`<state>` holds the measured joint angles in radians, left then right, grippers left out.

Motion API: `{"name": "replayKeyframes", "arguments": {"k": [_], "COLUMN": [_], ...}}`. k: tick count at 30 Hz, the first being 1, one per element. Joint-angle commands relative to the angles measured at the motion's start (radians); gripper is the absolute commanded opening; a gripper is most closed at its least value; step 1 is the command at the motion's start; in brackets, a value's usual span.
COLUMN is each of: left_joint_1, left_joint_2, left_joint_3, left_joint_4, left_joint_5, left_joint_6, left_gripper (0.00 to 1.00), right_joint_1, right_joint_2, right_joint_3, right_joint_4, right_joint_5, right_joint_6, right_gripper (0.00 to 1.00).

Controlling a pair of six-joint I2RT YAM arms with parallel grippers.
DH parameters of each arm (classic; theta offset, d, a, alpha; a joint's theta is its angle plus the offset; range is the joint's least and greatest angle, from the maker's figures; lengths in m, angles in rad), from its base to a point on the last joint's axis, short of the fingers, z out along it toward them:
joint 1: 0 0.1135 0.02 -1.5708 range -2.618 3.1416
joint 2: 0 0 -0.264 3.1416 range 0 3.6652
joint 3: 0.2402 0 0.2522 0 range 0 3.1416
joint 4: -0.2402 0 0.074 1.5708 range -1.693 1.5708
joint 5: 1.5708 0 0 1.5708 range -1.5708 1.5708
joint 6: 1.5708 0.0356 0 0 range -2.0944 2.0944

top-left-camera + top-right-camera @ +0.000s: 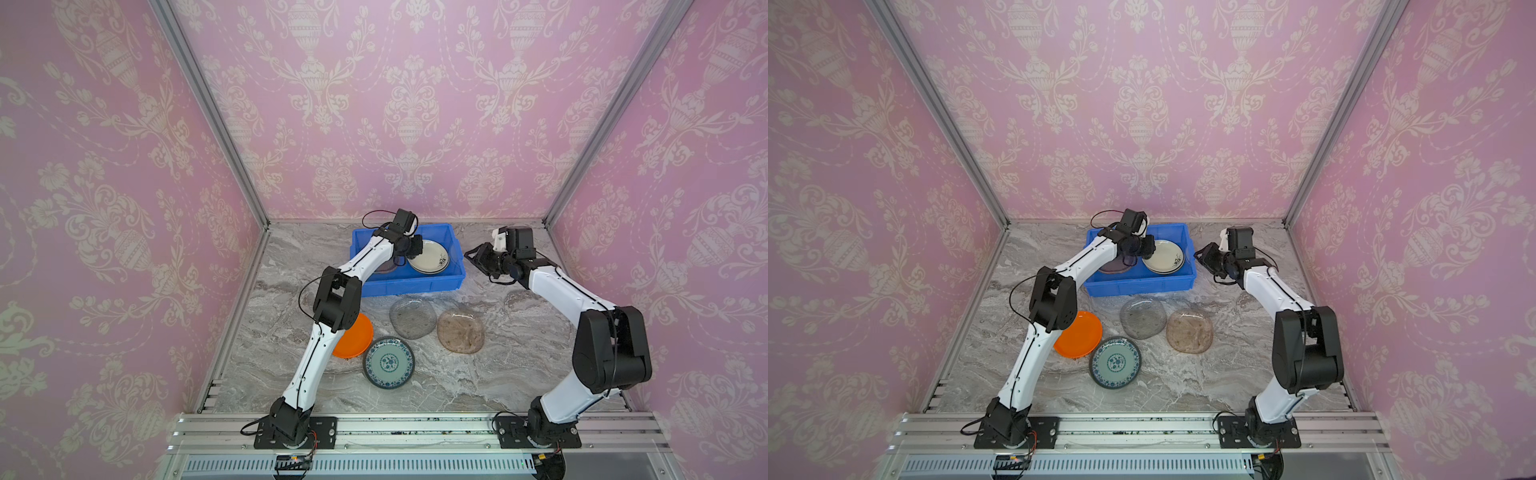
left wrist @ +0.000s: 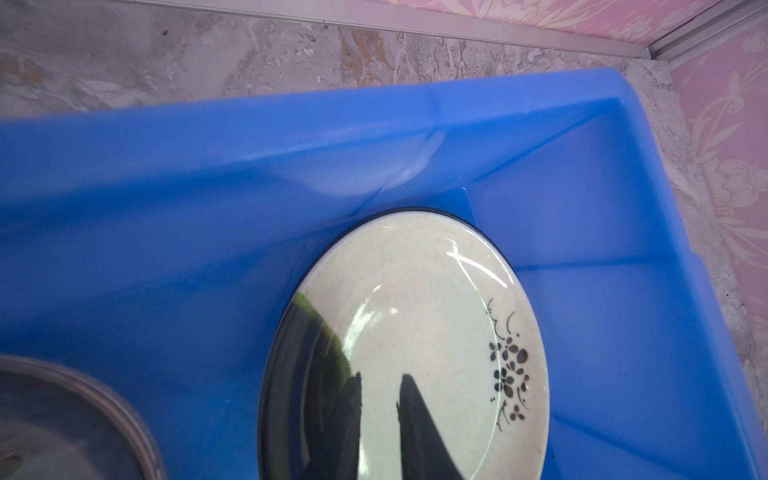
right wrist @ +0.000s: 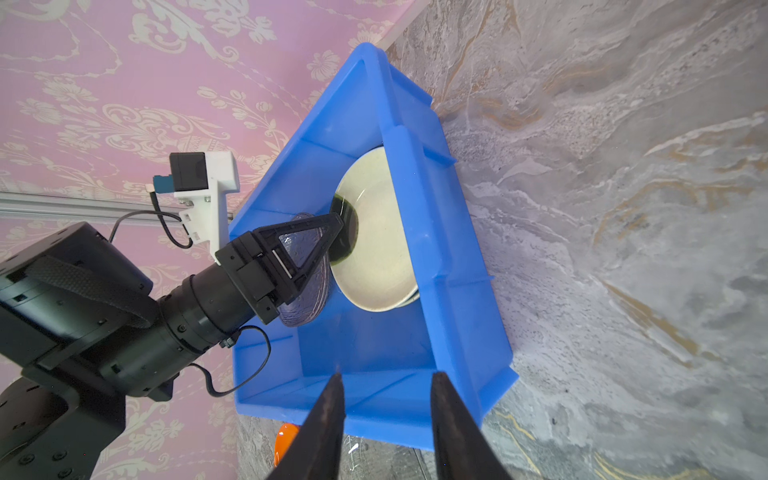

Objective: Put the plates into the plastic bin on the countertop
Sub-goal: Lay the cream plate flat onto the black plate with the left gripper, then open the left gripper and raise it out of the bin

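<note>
Pink wallpaper [image 1: 395, 104] w/ cream urn-and-floral damask on all 3 sides; alu corner posts [image 1: 214, 120]; slotted alu rail [image 1: 415, 424] along front; soft, even light.

Marble countertop [image 1: 498, 374] — blue bin [image 1: 415, 287], orange plate [image 1: 358, 341], teal plate [image 1: 388, 362], grey plate [image 1: 412, 318], brownish plate [image 1: 460, 331].

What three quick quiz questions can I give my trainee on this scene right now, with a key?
1. How many plates can be seen on the countertop, outside the bin?
2. True or false: the right claw grips a plate.
3. The left claw hangs over: A the bin; B bare countertop; C the front rail.

Key
1. Four: orange, teal, grey, brown.
2. False: its jaws stand apart with nothing between them.
3. A
</note>
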<state>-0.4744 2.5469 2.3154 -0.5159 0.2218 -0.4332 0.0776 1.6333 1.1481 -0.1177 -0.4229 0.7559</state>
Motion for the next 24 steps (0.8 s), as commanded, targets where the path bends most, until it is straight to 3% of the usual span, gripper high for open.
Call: {"name": "replayKeyframes", "arguments": {"k": [1, 3, 4, 5, 6, 10, 13, 17, 19, 21, 24], "left_joint_1": [-0.001, -0.001, -0.001, -0.003, -0.003, -0.003, 0.000, 0.036, 0.056, 0.062, 0.060], "left_joint_2": [-0.019, -0.062, -0.084, -0.113, -0.144, -0.279, -0.405, -0.580, -0.650, -0.728, -0.856], "left_joint_3": [0.060, 0.070, 0.068, 0.065, 0.057, -0.024, -0.183, -0.585, -0.725, -0.808, -0.879], "left_joint_4": [-0.007, 0.014, 0.025, 0.039, 0.047, 0.097, 0.206, 0.616, 0.733, 0.707, 0.523], "left_joint_5": [0.025, 0.017, 0.014, 0.007, -0.007, -0.054, 0.009, 0.186, 0.244, 0.247, 0.188], "left_joint_6": [0.030, 0.041, 0.048, 0.056, 0.061, 0.093, 0.096, -0.125, -0.228, -0.234, -0.116], "left_gripper": [0.32, 0.52, 0.70, 0.94, 0.99, 0.99, 0.99, 0.99, 0.99, 0.99, 0.99], "right_joint_1": [-0.011, -0.017, -0.020, -0.023, -0.027, -0.038, -0.040, -0.042, -0.042, -0.042, -0.042], "right_joint_2": [-0.073, -0.111, -0.127, -0.150, -0.173, -0.258, -0.335, -0.434, -0.471, -0.515, -0.600], "right_joint_3": [0.003, -0.006, -0.012, -0.023, -0.034, -0.084, -0.150, -0.272, -0.326, -0.373, -0.440], "right_joint_4": [0.004, -0.020, -0.030, -0.040, -0.053, -0.112, -0.139, -0.133, -0.134, -0.144, -0.168], "right_joint_5": [0.007, 0.029, 0.036, 0.042, 0.052, 0.095, 0.125, 0.133, 0.129, 0.125, 0.135], "right_joint_6": [-0.036, -0.056, -0.065, -0.076, -0.086, -0.133, -0.149, -0.143, -0.135, -0.131, -0.130], "right_gripper": [0.37, 0.37, 0.37, 0.37, 0.37, 0.37, 0.37, 0.37, 0.37, 0.36, 0.36]}}
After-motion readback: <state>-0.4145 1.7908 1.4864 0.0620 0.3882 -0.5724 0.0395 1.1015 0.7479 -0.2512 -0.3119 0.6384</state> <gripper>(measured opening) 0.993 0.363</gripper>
